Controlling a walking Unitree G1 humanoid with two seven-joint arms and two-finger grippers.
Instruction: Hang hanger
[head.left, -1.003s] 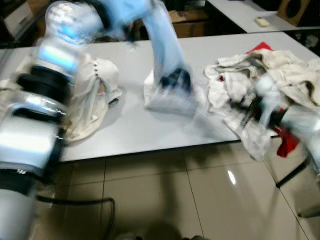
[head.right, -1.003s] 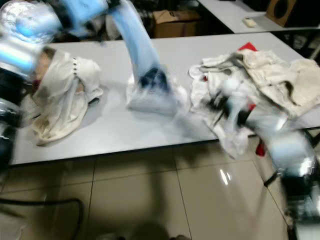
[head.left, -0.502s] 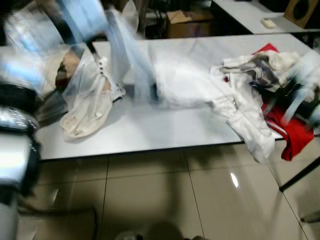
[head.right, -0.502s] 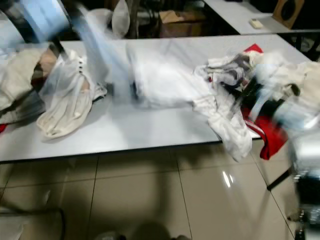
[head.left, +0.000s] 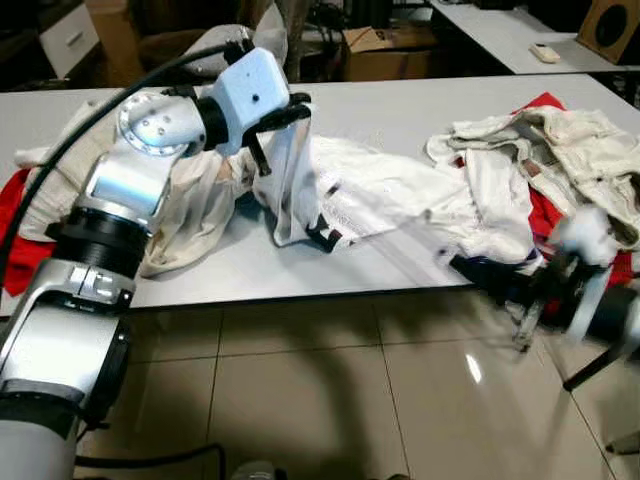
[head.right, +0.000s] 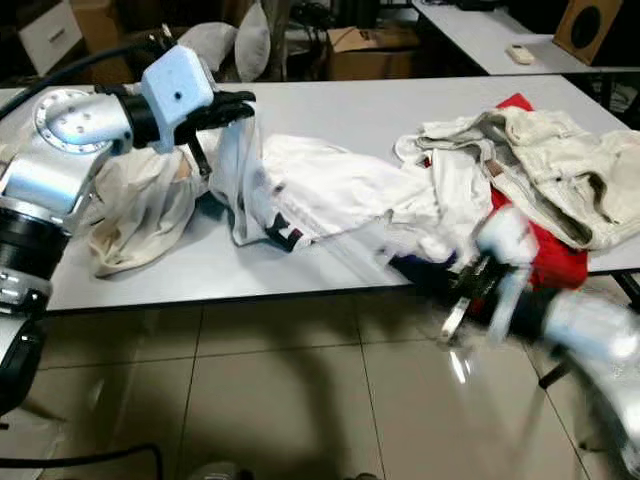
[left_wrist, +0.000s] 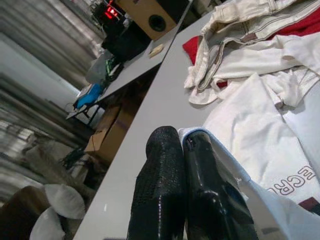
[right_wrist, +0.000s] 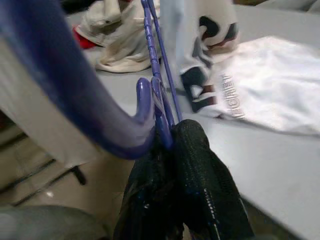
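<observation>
Right wrist view: thin blue hanger (right_wrist: 150, 100), curved hook, pinched in right gripper (right_wrist: 172, 145); left gripper (left_wrist: 182, 145) clamping white shirt (left_wrist: 260, 145).

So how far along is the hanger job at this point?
Done: the right gripper is shut on the blue hanger, and the left gripper has pinched a white T-shirt and raised one edge off the table.
In hand: the hanger sits off the table's front edge, apart from the shirt.
Left: threading the hanger into the shirt and hanging it; no rail is in view.
</observation>
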